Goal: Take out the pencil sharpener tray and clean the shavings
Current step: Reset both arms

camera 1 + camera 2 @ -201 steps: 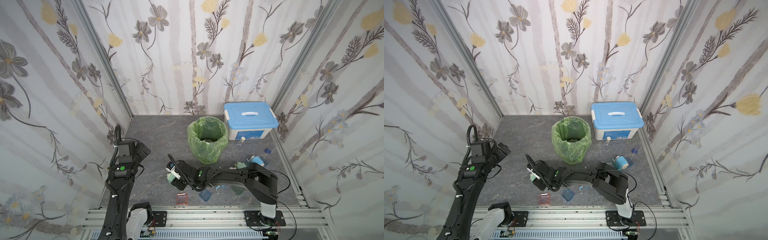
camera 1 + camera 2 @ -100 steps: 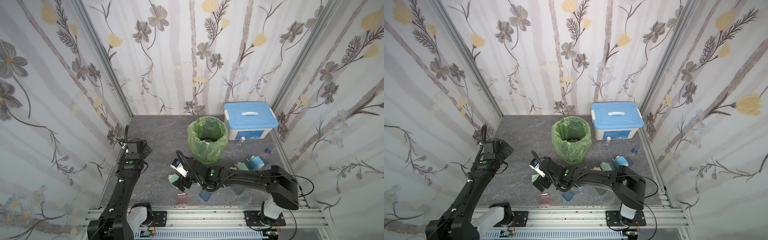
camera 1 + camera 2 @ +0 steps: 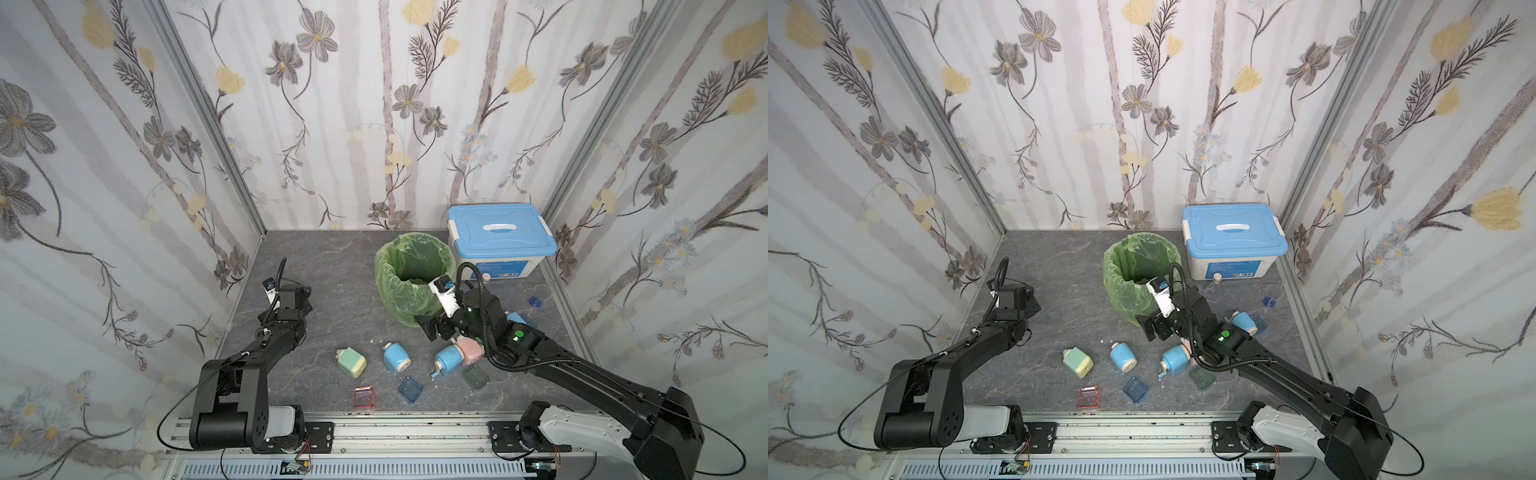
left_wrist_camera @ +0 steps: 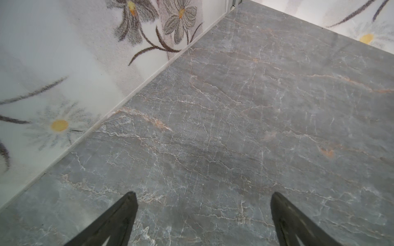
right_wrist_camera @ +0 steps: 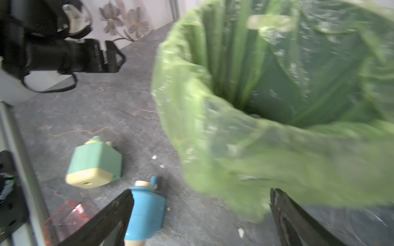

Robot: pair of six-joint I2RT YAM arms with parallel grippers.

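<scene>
Several pencil sharpeners lie on the grey floor: a green one [image 3: 351, 362] [image 5: 93, 163], a blue one [image 3: 395, 357] [image 5: 146, 209], another blue one [image 3: 448, 360] and a pink one [image 3: 470, 349]. Three trays lie out near the front rail: pink [image 3: 364, 397], blue [image 3: 409, 388] and teal [image 3: 476, 377]. Whitish shavings [image 5: 154, 157] dot the floor by the bin. My right gripper [image 3: 432, 328] [image 5: 201, 196] hangs open and empty at the foot of the bin. My left gripper [image 3: 301, 297] [image 4: 202, 198] is open over bare floor near the left wall.
A bin lined with a green bag [image 3: 413, 274] [image 5: 277, 85] stands mid-floor. A blue-lidded white box [image 3: 500, 239] sits at the back right. Another blue sharpener [image 3: 515, 319] and a small blue cap [image 3: 536, 302] lie by the right wall.
My right gripper opened, let go of the green sharpener and swung right to the foot of the bin. My left arm came down over the floor by the left wall.
</scene>
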